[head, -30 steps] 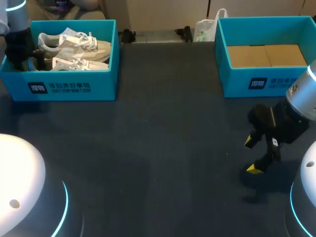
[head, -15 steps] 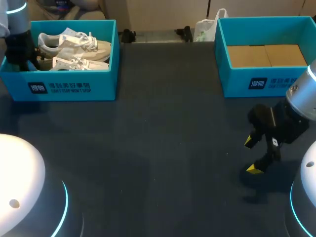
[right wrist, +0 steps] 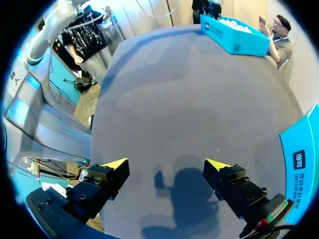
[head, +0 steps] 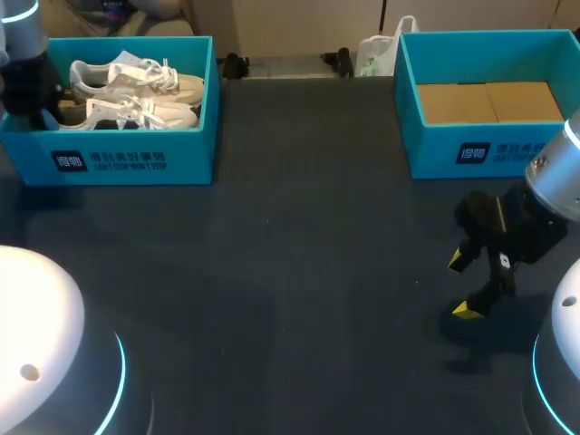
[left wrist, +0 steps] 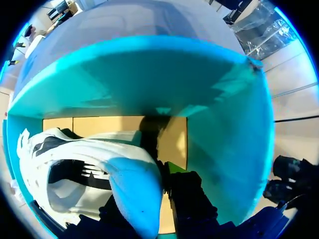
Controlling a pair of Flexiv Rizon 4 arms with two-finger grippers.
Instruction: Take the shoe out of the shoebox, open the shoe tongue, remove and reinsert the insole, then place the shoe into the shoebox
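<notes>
Far left: my left pincer (left wrist: 144, 191), down inside the left shoebox (head: 136, 159), closed on the heel of the near shoe (head: 136, 115); a second shoe (head: 127, 77) lay behind it. I judged the step as taking the shoe out. The next move called for a straight lift clear of the wall, then a set-down on the counter (head: 299, 254). Right: right pincer (right wrist: 167, 167) wide open, empty, near the other shoebox (head: 471, 154).
</notes>
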